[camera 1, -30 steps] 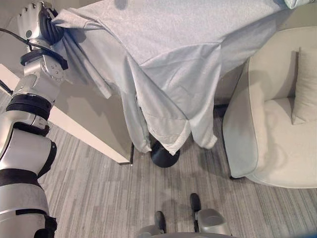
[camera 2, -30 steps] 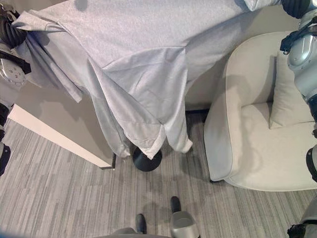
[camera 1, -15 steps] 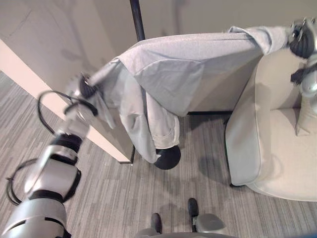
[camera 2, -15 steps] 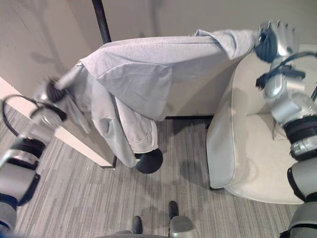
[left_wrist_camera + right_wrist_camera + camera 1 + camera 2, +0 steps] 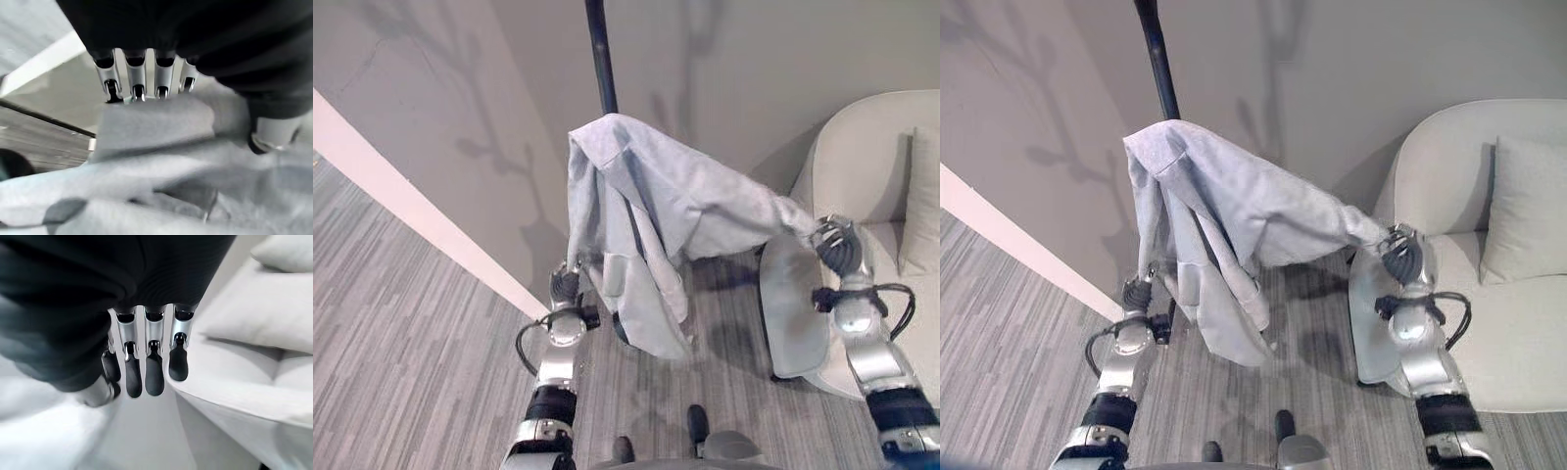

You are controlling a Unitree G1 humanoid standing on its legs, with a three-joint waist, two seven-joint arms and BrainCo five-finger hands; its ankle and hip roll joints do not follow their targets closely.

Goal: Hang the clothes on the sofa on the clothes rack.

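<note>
The grey garment [image 5: 656, 215] is already draped over the clothes rack [image 5: 600, 54], bunched at the dark pole with most of the cloth hanging down beside it toward the rack's base, so I judge the hang itself mostly done. It isn't released: one sleeve runs out from the rack toward the sofa [image 5: 1518, 323] and ends at the right robot hand [image 5: 1402, 257], which sits just beside the sofa's arm. In the right wrist view its fingers [image 5: 146, 372] are curled downward with pale cloth beside the thumb; whether they actually pinch the sleeve I can't tell from there, though in the head views the sleeve end meets the hand. The left robot hand [image 5: 565, 286] is low, below the rack's draped part, at the garment's hanging hem; in its wrist view the hand is half open, with the fingertips against the grey cloth. Left to do, by my guess: let go fully with both hands and let the sleeve drop against the rack; the garment hangs lopsided and could slide off when the sleeve is freed. A cushion [image 5: 1523, 211] lies on the sofa, no other clothes visible there.
</note>
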